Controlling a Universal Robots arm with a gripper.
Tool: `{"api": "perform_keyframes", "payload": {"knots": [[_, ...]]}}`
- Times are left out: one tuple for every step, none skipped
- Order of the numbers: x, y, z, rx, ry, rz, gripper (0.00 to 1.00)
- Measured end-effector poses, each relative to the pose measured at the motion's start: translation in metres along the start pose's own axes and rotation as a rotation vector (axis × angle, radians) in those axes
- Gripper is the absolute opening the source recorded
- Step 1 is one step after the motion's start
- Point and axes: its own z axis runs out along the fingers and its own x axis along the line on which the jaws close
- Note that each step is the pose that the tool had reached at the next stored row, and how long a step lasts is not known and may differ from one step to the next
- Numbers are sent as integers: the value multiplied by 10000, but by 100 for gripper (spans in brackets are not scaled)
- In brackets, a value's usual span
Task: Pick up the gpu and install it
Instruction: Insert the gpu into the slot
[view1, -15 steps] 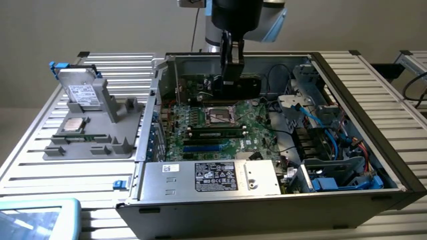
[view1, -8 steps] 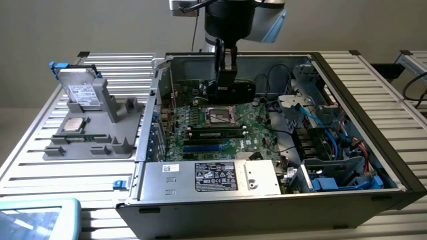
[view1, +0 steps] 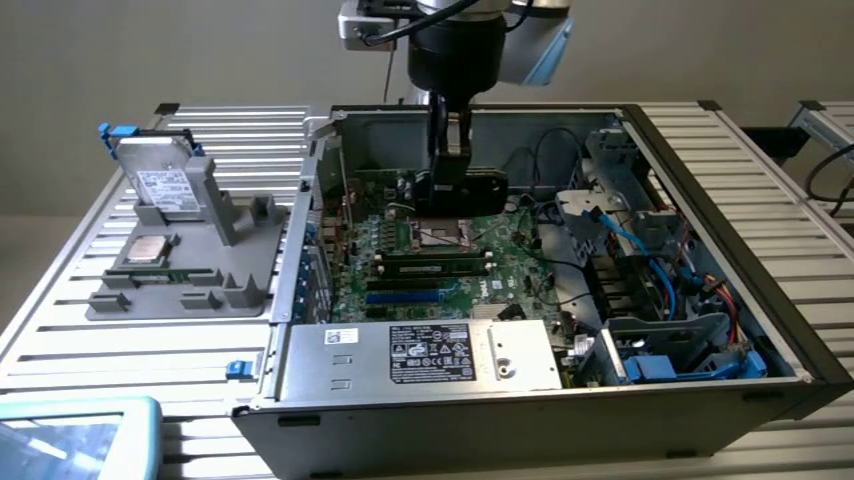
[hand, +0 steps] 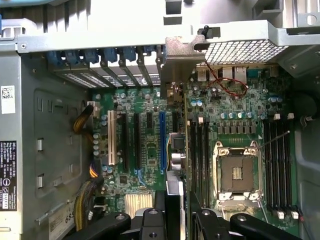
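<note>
Gripper (view1: 454, 172) clamped on gpu (view1: 463, 190), card held on edge over the motherboard (view1: 518, 258) inside the open case (view1: 714, 175). Exterior view: gpu sits at 12 o'clock from the memory sticks (view1: 430, 266).

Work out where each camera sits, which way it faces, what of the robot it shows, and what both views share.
Exterior view: off the arm, raised, looking down into the open case on the table; the gripper shows, holding the gpu.
Wrist view: on the wrist, looking down past the fingers at the motherboard, with the gpu edge-on.
Shared: gripper, gpu, motherboard, case.
</note>
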Motion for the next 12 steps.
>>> {"api": "perform_keyframes", "payload": {"knots": [[0,2,7,1,-2,-3,28],[0,7,18,2,-3,-3,28],[-1,13,36,2,-4,-2,28],[-2,17,54,2,-4,-3,28],[-2,28,72,2,-3,-3,28],[-2,39,90,1,-1,-3,28],[-3,52,108,1,-2,-3,28],[-3,66,127,1,-2,-3,28],[-3,85,147,1,-2,-3,28],[-3,100,165,1,-3,-4,28],[-4,110,184,1,-2,-4,28],[-4,118,199,1,-2,-4,28]]}}
